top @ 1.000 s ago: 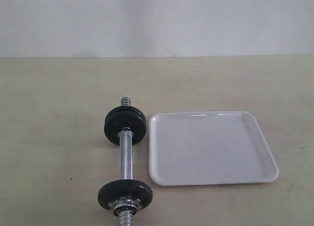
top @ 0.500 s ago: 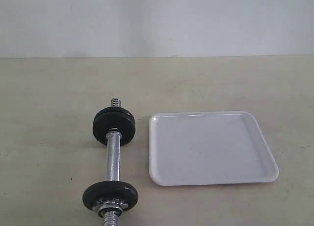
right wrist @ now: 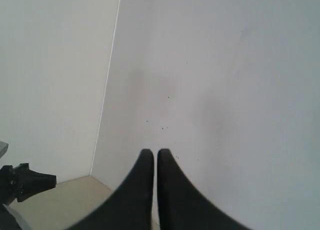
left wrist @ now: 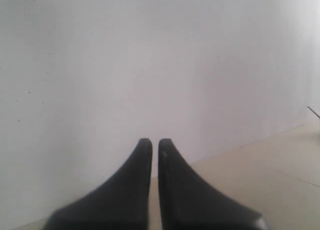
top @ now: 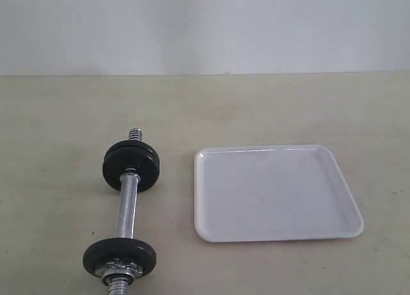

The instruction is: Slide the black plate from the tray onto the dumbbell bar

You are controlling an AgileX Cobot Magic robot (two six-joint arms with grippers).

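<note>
The dumbbell bar (top: 127,208) lies on the table left of the tray, chrome, with two black discs at its far end (top: 131,167) and one at its near end (top: 119,258) behind a silver nut. The white tray (top: 275,236) holds nothing. The only black plates in view are those on the bar. Neither arm shows in the exterior view. My left gripper (left wrist: 155,141) is shut and empty, facing a white wall. My right gripper (right wrist: 154,152) is likewise shut on nothing, pointing at a wall corner.
The beige table (top: 256,109) runs back to a white wall. A dark black piece of equipment (right wrist: 22,182) sits at the edge of the right wrist view, away from the jaws.
The dumbbell bar has shifted steadily to the left across the table, away from the tray. The tray has stayed where it was.
</note>
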